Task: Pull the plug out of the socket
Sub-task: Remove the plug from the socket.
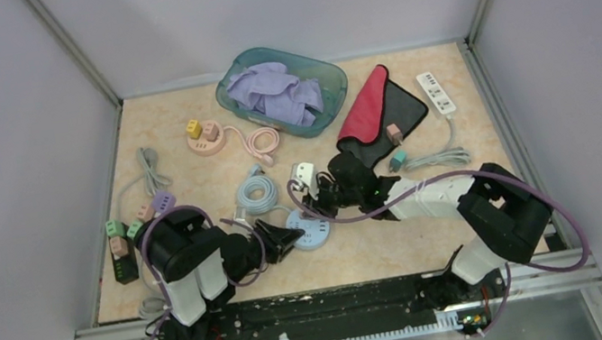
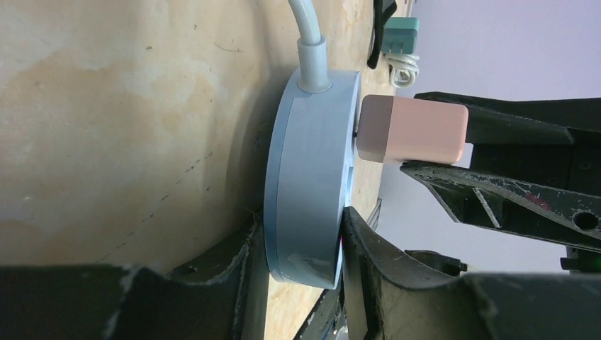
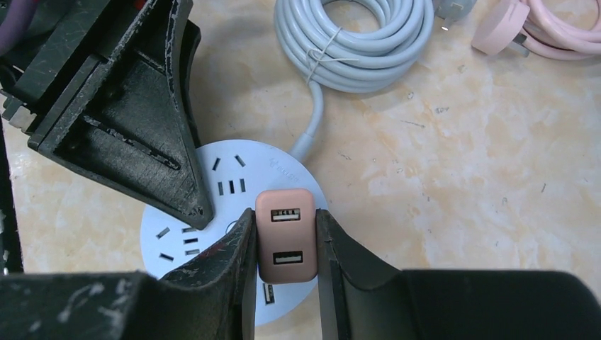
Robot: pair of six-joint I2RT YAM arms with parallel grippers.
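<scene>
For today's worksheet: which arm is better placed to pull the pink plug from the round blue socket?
Right: the right gripper clamps the pink plastic plug; the left gripper pinches the round pale-blue socket.

Quick headcount. Round plastic sockets: two, the pale blue socket (image 1: pixel 318 233) near the middle and the pink socket (image 1: pixel 204 147) further back left. One white rectangular power strip (image 1: pixel 436 92) far right. One teal see-through tub (image 1: pixel 334 87), one red-and-black cloth (image 1: pixel 374 108). Coloured cube plugs I can make out: five. That's the salmon-pink plug (image 3: pixel 285 234) in the blue socket, a yellow cube (image 1: pixel 193 129) and a pink cube (image 1: pixel 210 130) on the pink socket, and a peach cube (image 1: pixel 395 132) and a teal cube (image 1: pixel 397 157) loose at right. The left cluster's too small to count.
</scene>
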